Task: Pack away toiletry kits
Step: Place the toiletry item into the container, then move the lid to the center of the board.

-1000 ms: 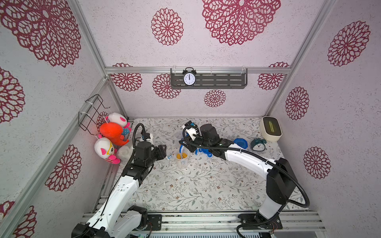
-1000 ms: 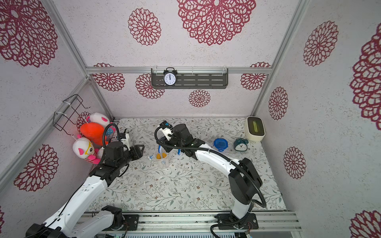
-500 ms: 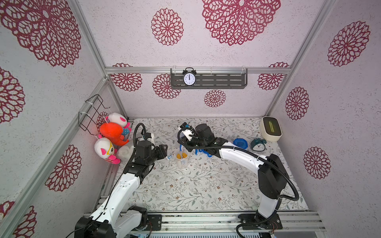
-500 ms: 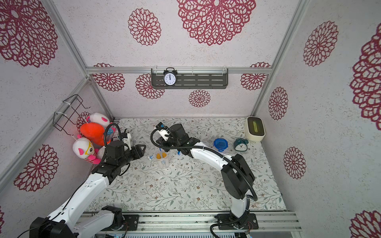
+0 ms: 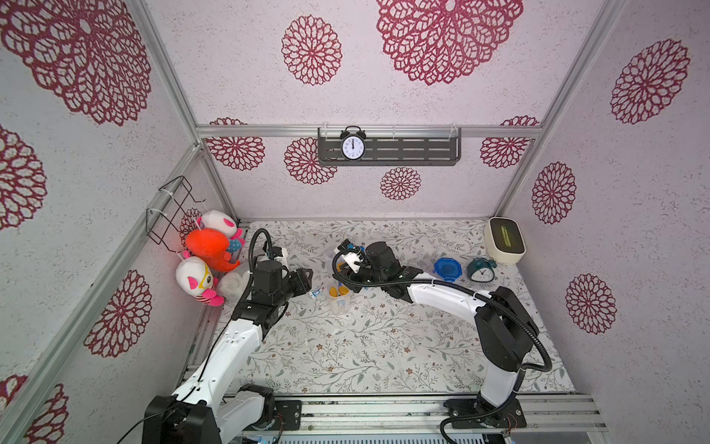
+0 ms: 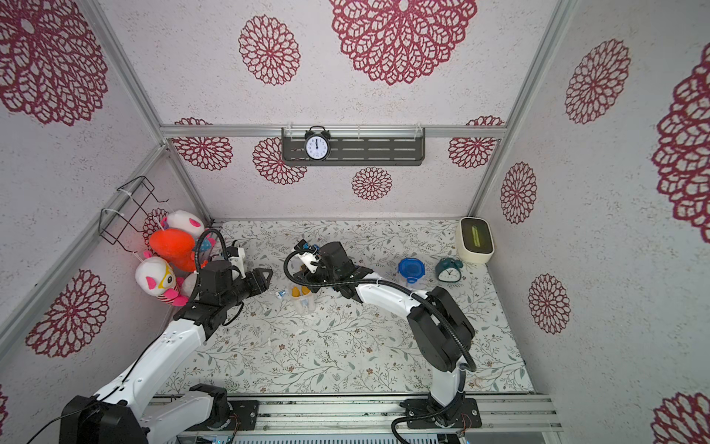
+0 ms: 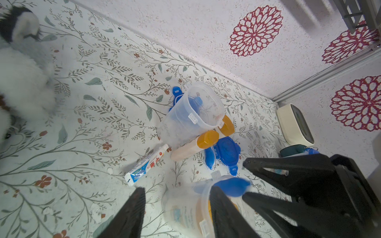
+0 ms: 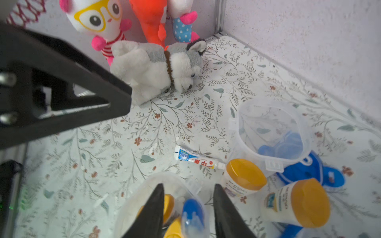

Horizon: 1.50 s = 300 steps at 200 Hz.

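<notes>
Toothbrush [image 8: 192, 214] seemingly inside jar [image 8: 136, 195]; right claw [image 8: 188, 184] parted.

Both top views: we log bright, even, diffuse light. Shadows around the toothpaste tube [image 5: 316, 293] are faint and soft-edged. Well away from the tube, the wall rails [image 5: 269, 130] look straight.

Left wrist view: the tube is sharp. The left gripper [image 7: 177, 188], nearer the lens than the tube, is a dark, blurred silhouette, and the jar [image 7: 185, 208] between its fingers looks soft.

Right wrist view: we note a cooler cast. The tube is crisp, the right gripper [image 8: 187, 184] is out of focus, and the plush husky [image 8: 152, 68] beyond the tube is well exposed.
</notes>
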### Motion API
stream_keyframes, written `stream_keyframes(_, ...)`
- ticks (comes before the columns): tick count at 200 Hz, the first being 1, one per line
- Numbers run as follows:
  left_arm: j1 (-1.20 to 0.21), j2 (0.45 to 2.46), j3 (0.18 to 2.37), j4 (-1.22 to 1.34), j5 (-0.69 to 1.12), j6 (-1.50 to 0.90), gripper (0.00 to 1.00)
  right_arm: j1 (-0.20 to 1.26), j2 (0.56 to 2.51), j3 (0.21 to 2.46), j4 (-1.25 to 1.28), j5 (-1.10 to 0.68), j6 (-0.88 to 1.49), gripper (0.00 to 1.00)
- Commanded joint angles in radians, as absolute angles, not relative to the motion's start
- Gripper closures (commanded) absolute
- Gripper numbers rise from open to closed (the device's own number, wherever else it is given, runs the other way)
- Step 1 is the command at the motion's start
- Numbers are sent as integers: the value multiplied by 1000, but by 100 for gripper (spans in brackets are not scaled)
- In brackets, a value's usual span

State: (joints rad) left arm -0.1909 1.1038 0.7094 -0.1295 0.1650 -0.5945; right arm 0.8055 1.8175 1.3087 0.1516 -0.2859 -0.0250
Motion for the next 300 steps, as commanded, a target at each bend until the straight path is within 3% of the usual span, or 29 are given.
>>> stream_keyframes(1, -184, 1121, 692, -72, 198, -602, 46, 810, 1734, 1301, 222, -247, 9, 43)
stream_keyframes(46, -193, 1127, 683, -12, 229, -585, 46, 765, 1613, 1316, 13, -128, 152, 43)
stream_keyframes(81, -240, 1107, 698, -14, 184, -537, 46, 610, 1604, 1342, -270, -97, 338, 49)
stream_keyframes(109, -284, 1112, 718, -33, 156, -512, 46, 498, 1664, 1370, -438, -113, 376, 51)
stream_keyframes(153, -307, 1126, 725, -23, 154, -504, 45, 462, 1846, 1523, -586, -86, 341, 53)
stream_keyframes(221, -319, 1134, 741, -18, 173, -477, 40, 458, 2102, 1774, -716, -91, 211, 28)
stream_keyframes(300, -323, 1109, 740, -32, 187, -467, 36, 451, 2310, 1961, -716, -141, 35, 30)
